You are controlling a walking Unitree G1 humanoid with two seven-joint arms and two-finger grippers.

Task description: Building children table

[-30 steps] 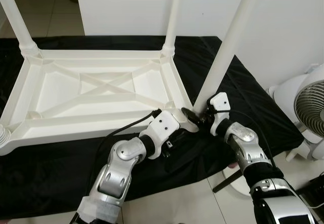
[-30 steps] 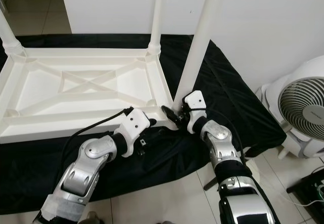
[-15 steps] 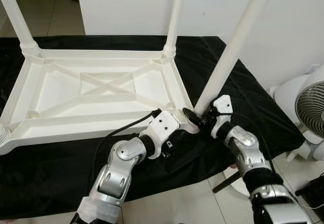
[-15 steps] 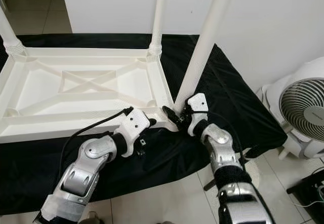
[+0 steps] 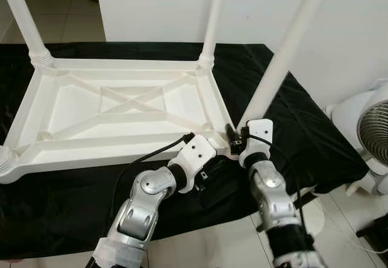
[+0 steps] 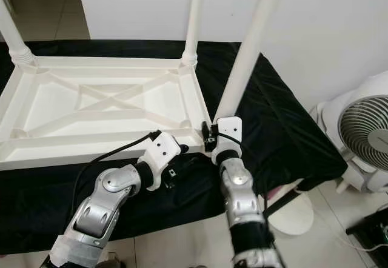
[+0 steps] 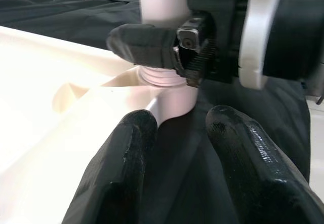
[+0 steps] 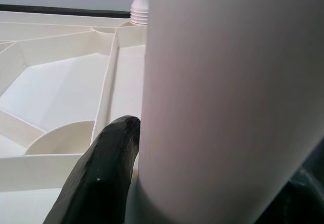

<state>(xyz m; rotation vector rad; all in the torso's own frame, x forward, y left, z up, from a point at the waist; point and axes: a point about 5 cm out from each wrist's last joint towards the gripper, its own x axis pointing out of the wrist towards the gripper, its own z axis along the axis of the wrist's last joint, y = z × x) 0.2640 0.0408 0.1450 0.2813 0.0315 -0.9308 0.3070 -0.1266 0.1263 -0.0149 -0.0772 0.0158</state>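
Lying upside down on a black cloth (image 5: 54, 201), table (image 5: 115, 107) fills the upper left, so legs enter from above. Right gripper (image 5: 237, 139), centre frame, clamps the near-right leg (image 5: 276, 77) at its socket, likely to seat it. Left gripper (image 7: 177, 158), fingers apart, sits beside that corner. Fan (image 5: 373, 137) crowds the right edge; bare floor below.

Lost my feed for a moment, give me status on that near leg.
Right gripper shut on near-right table leg at its base. Left gripper open beside that corner of upturned tabletop. Fan stands clear, right.
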